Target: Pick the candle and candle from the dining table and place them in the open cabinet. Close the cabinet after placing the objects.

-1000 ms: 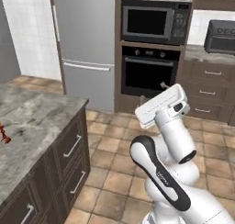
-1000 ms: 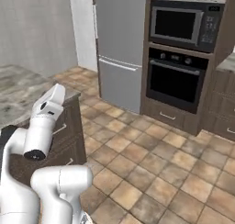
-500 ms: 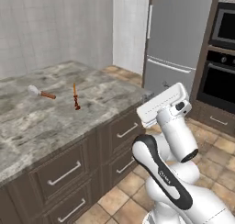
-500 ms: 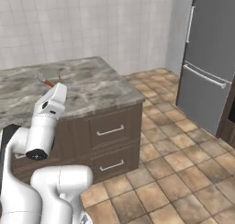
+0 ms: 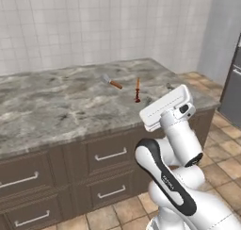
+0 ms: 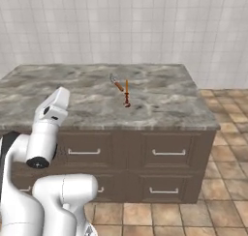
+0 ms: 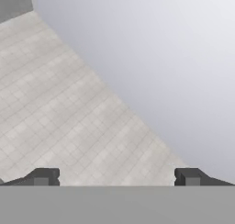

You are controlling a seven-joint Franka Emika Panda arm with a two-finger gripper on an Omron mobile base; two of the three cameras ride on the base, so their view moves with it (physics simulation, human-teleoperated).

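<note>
On dining table [image 6: 72, 99], orange candle [image 6: 127, 93] upright beside knife [image 6: 116, 83], fingers [image 7: 45, 176] spread, empty.

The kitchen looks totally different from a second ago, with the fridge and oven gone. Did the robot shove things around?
No, the base drove and turned, carrying its cameras along. They now face the dining table, where the orange candle stands upright beside the knife; nothing on the table shifted. The arm keeps its raised pose, and the hand stays wide open and empty, aimed at a tiled wall.
</note>
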